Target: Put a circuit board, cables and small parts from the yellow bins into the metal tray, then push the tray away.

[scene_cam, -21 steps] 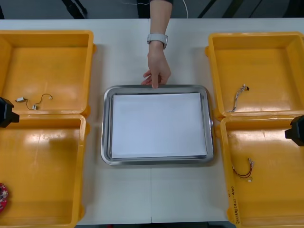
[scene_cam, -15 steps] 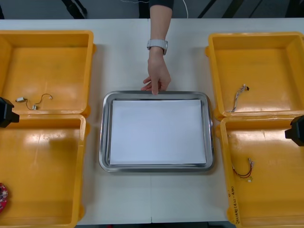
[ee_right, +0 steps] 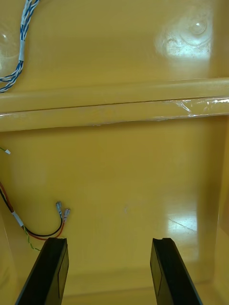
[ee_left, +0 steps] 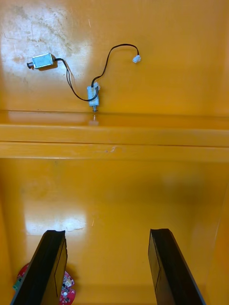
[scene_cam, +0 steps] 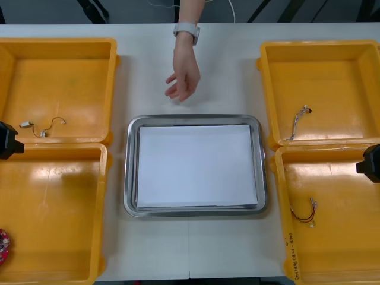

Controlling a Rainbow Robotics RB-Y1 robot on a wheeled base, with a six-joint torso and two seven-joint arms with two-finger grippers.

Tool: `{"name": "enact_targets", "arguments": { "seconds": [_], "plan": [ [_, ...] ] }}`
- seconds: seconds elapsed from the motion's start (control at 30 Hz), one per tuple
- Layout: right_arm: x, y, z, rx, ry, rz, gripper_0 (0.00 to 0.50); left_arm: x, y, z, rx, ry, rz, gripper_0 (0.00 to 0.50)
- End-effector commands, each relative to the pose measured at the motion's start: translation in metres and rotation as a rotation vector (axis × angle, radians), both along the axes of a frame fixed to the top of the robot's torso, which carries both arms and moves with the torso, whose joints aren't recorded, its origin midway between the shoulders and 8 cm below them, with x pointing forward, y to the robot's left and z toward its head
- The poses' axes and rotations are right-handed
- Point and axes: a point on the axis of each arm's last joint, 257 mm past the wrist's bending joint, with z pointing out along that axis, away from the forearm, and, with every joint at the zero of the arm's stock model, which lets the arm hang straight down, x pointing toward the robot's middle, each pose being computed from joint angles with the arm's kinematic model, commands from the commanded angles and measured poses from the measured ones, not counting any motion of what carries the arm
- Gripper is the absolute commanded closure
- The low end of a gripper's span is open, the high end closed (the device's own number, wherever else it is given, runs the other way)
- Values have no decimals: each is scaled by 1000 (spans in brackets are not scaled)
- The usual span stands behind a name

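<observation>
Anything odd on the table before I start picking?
A person's hand is in the workspace, above the table just beyond the metal tray, clear of it. The left gripper and right gripper hang open over the near yellow bins.

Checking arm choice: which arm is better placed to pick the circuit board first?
Left. The left gripper hangs open over the near left bin, circuit board beside one finger; the right gripper is over the near right bin.

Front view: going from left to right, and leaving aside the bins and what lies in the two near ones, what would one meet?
left gripper → black cable → metal tray → twisted blue and white cable → right gripper
</observation>
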Motion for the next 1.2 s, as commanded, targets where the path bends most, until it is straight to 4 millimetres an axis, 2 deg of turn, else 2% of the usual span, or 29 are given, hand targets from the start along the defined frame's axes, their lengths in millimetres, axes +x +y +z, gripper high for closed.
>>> {"name": "enact_targets", "arguments": {
  "seconds": [0.03, 1.2],
  "plan": [
    [-1, -5, 9, 4, -32, -37, 0, -4, 16, 17, 101, -23, -78, 0],
    [-1, -5, 9, 4, -32, -37, 0, -4, 16, 17, 101, -23, -78, 0]
  ]
}}
